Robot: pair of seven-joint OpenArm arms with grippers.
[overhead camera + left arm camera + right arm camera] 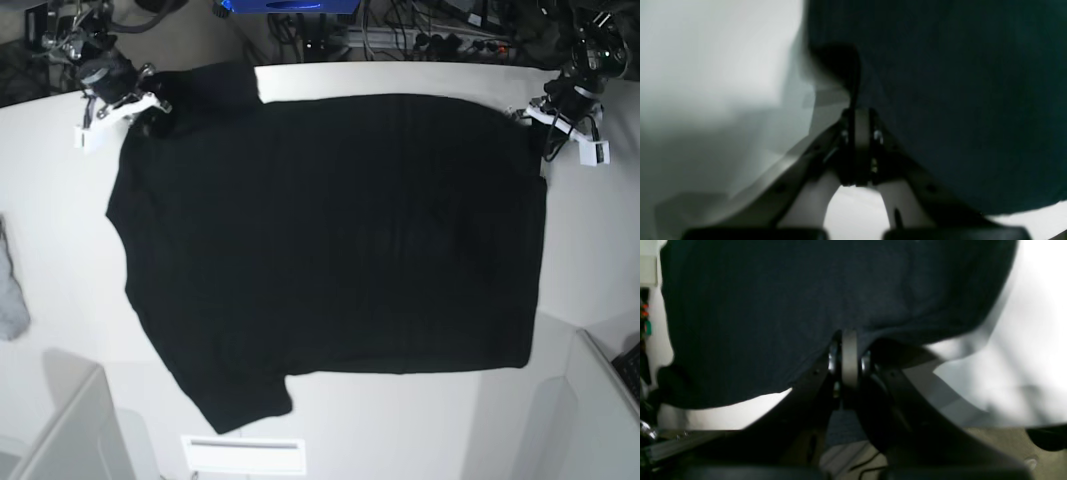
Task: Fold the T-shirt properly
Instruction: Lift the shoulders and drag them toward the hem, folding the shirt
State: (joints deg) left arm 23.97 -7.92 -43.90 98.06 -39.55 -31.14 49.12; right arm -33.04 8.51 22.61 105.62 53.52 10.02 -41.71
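1. I can read no words or labels anywhere.
2. The T-shirt [330, 250] is spread out with its far edge held up off the white surface [60, 230], plain black side up.
3. My left end effector [858, 115] is closed and pinches the shirt's far corner.
4. My right end effector [849, 340] is closed too, pinching the shirt's edge at the other far corner.
5. The shirt is soft dark cloth with short sleeves.
6. A small grey cloth [10, 290] sits well apart at the surface's edge.
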